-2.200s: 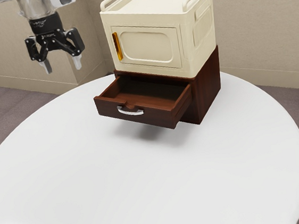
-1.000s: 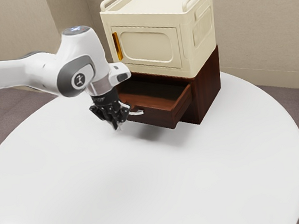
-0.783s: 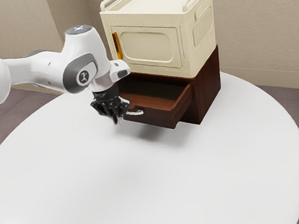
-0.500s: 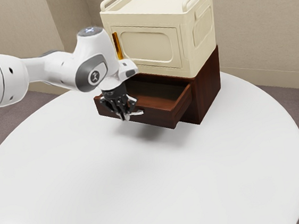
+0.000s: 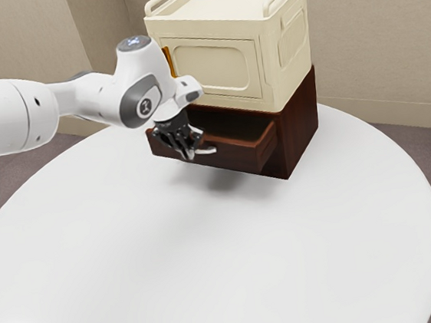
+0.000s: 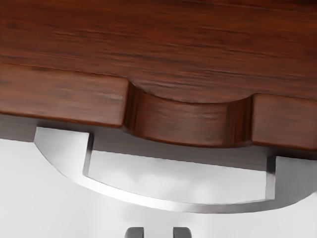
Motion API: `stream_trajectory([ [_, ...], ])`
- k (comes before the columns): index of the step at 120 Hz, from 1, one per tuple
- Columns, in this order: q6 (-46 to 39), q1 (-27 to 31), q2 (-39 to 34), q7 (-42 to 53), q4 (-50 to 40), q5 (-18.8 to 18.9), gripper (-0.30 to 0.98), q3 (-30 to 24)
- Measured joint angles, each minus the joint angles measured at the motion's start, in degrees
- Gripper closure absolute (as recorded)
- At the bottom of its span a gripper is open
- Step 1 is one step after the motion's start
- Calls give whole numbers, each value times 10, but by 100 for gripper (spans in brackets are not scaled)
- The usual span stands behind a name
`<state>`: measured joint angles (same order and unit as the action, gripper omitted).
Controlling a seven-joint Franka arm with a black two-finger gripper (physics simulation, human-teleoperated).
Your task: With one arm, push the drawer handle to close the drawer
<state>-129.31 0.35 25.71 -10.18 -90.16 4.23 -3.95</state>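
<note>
Silvery metal, curved like a shallow bow, makes up the drawer handle (image 6: 173,206), which sits right by the tips of the gripper (image 5: 189,156). In the exterior view the gripper slants down in front of the drawer (image 5: 240,158), overlapping the part of the handle toward that view's left; whether they touch, I can't tell. The wrist view puts the two fingertips (image 6: 134,233) just outside the bow's middle, on the side away from the drawer front. They stand a little apart with nothing between them, so the gripper is partly open and holding nothing.

The drawer is partly pulled out of a dark reddish-brown wooden cabinet (image 5: 299,133). Fine streaky grain runs along its inner floor, and its front has a smooth, rounded top edge with a scooped notch (image 6: 181,121) above the handle. Broad flat mounts join the bow to the wood at both ends.

On the cabinet sits a matte cream box (image 5: 282,27) with rounded corners, two raised rails on top, and a door (image 5: 213,65) with a recessed oblong panel. The round white table (image 5: 209,247) is smooth and glossy, with a soft shadow under the drawer.

The arm (image 5: 89,97) covers part of the box's amber door handle (image 5: 168,58) and the drawer's near corner region is partly behind the gripper. The drawer's deep interior is dark and hard to read
</note>
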Motion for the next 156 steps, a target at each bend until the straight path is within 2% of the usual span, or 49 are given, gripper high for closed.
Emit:
stream_trajectory([
  [59, -50, 0, 79, 25, 106, -1, 71, -9],
  [114, -122, 0, 129, 53, 153, 0, 73, -21],
  [156, -152, 25, 152, 79, 157, -1, 71, -39],
])
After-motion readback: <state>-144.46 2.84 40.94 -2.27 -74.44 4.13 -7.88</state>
